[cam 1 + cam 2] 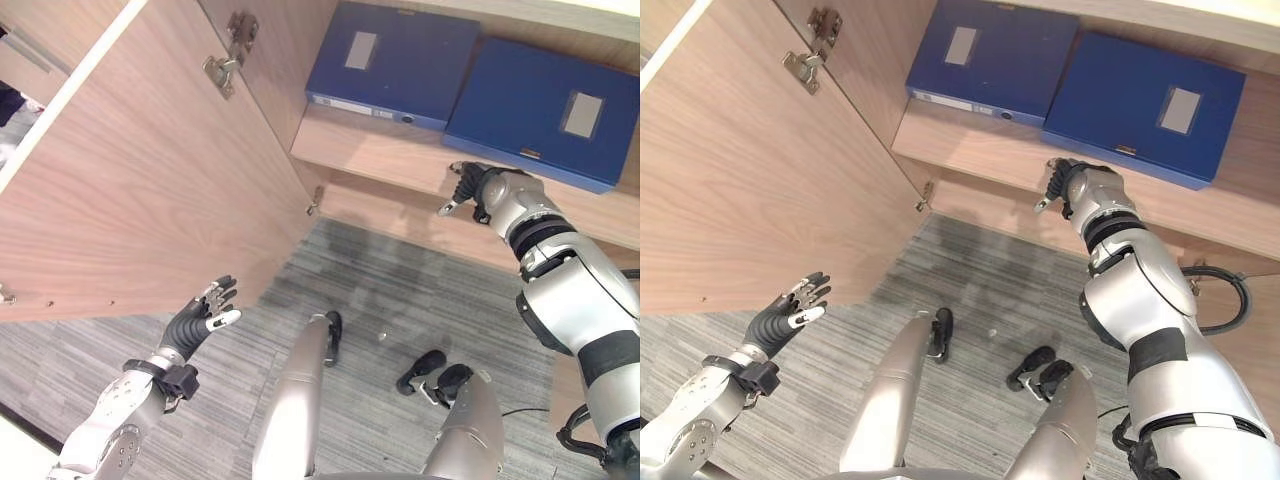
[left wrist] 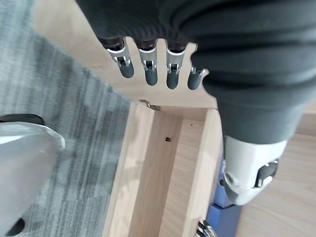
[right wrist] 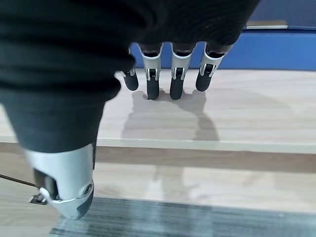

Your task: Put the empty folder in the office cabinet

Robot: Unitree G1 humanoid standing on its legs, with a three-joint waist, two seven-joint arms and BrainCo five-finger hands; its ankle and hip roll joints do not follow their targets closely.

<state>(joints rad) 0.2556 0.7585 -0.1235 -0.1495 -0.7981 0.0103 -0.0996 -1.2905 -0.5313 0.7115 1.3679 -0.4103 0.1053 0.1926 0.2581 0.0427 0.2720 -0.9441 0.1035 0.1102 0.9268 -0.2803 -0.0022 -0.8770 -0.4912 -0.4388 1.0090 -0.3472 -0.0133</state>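
Two blue folders lie flat on the cabinet shelf [image 1: 370,150], one on the left [image 1: 395,60] and one on the right [image 1: 545,110]. My right hand [image 1: 470,185] hovers at the shelf's front edge, just in front of the right folder [image 3: 276,49]. Its fingers [image 3: 160,69] are straight, point at the shelf board and hold nothing. My left hand [image 1: 200,320] is low on the left beside the open cabinet door [image 1: 130,180]. It is open and empty, with straight fingers [image 2: 148,64].
The open door swings out on the left, with metal hinges [image 1: 225,65] on the cabinet's side wall. Below the shelf is a second wooden board [image 1: 400,215]. Grey carpet [image 1: 400,290] covers the floor in front.
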